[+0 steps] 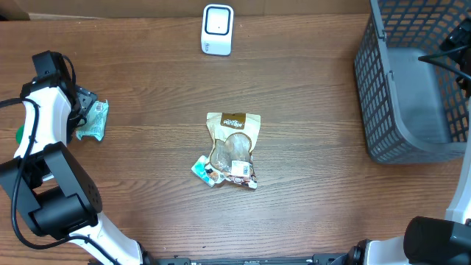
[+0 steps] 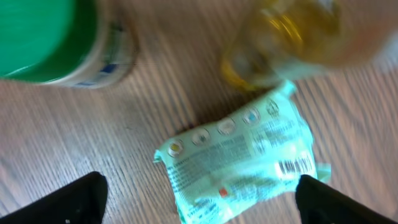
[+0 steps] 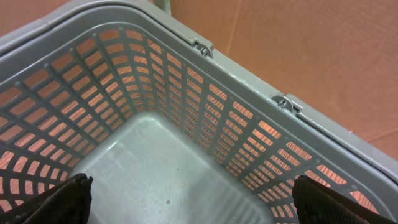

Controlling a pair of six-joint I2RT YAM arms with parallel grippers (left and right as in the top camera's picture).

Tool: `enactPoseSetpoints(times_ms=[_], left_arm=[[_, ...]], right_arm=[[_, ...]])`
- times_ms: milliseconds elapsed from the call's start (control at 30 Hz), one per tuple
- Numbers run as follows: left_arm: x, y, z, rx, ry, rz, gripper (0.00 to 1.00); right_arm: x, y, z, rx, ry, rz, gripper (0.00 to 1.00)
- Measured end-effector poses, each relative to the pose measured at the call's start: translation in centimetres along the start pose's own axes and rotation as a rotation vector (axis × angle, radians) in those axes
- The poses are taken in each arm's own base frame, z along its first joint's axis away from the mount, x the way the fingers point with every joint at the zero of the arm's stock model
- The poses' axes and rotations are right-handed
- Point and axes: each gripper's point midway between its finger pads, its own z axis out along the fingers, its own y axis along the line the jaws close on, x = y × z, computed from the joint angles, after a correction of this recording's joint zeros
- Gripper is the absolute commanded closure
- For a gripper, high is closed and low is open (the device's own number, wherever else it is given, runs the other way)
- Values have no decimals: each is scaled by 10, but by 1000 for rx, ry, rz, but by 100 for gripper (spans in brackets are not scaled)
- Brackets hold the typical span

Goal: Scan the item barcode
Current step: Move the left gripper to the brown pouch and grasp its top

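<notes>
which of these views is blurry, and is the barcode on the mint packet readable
Left wrist view: soft all over, mint packet smeared, its barcode bars visible but not crisp, the green-topped container and yellow object badly out of focus. Overhead view: sharp, evenly lit. Right wrist view: basket mesh in clear focus.

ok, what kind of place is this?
Looks like a mock checkout station, probably a lab bench: a white scanner at the far edge of the wooden table, a grey shopping basket on the right, packaged snacks mid-table.
</notes>
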Motion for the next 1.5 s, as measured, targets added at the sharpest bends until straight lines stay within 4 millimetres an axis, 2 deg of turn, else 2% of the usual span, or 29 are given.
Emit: enactPoseSetpoints(times_ms=[67, 200, 433, 767, 933, 1067, 1333, 1500], left_arm=[[8, -9, -1, 40, 32, 81, 19], [33, -34, -7, 146, 107, 244, 20], [109, -81, -33, 321, 272, 518, 19], [217, -111, -76, 440, 453, 847, 14], [265, -120, -97, 487, 498, 989, 15], [294, -121, -109, 498, 527, 1067, 15], [334, -118, -123, 484, 551, 1151, 13], [357, -109, -114, 445, 567, 1125, 16]], right_arm=[[0, 0, 0, 0, 0, 1, 0], [0, 0, 0, 0, 0, 1, 0], [0, 0, 0, 0, 0, 1, 0], [0, 0, 0, 0, 0, 1, 0], [0, 0, 0, 0, 0, 1, 0], [0, 0, 0, 0, 0, 1, 0], [0, 0, 0, 0, 0, 1, 0], [0, 0, 0, 0, 0, 1, 0]])
